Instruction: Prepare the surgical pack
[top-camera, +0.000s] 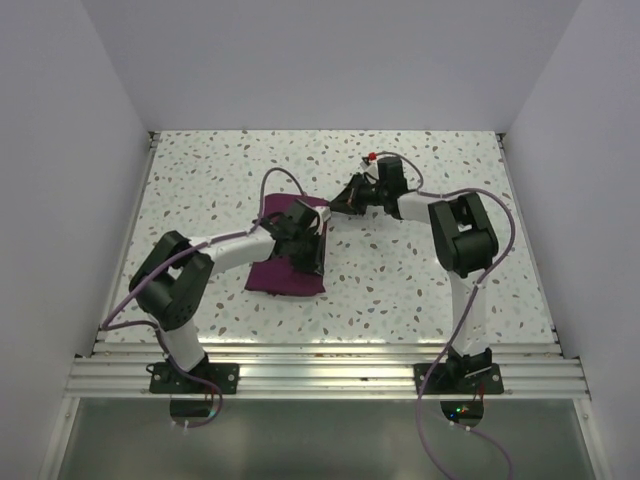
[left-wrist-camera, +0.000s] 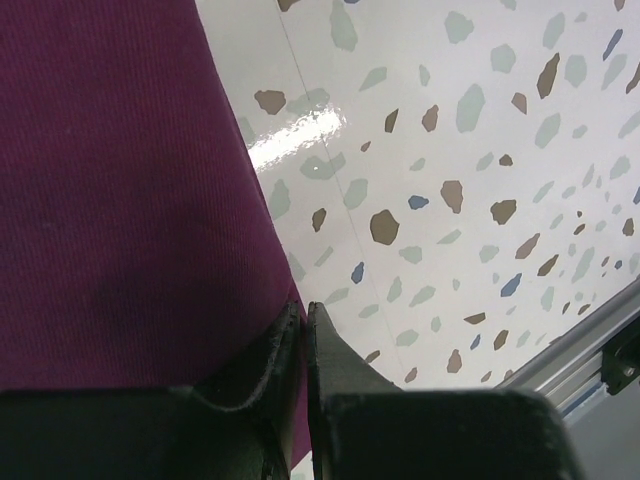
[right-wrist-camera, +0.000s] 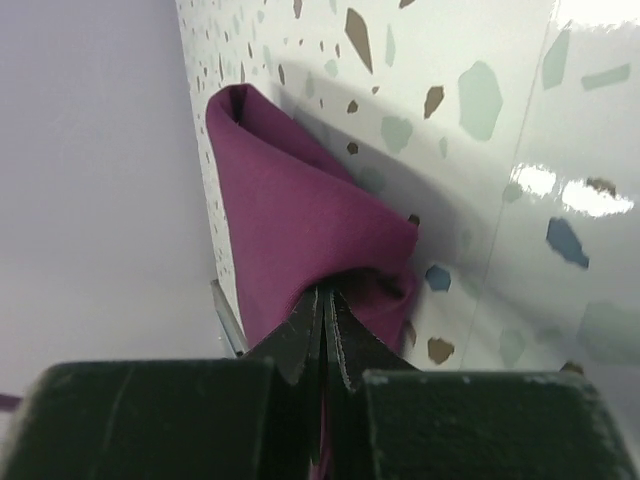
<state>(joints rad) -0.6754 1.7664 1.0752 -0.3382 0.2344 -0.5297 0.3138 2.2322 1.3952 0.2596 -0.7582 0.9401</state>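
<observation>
The surgical pack shows only as a folded plum-purple cloth bundle left of the table's middle. The tray, instruments, pads and strips are hidden. My left gripper is over the bundle's right side. In the left wrist view it is shut on the cloth's edge, with purple fabric between the jaws. My right gripper is at the bundle's far right corner. In the right wrist view it is shut on a raised, pinched corner of the cloth.
The speckled white table is boxed in by pale walls on the left, back and right. An aluminium rail runs along the near edge and also shows in the left wrist view. Purple cables loop off both arms.
</observation>
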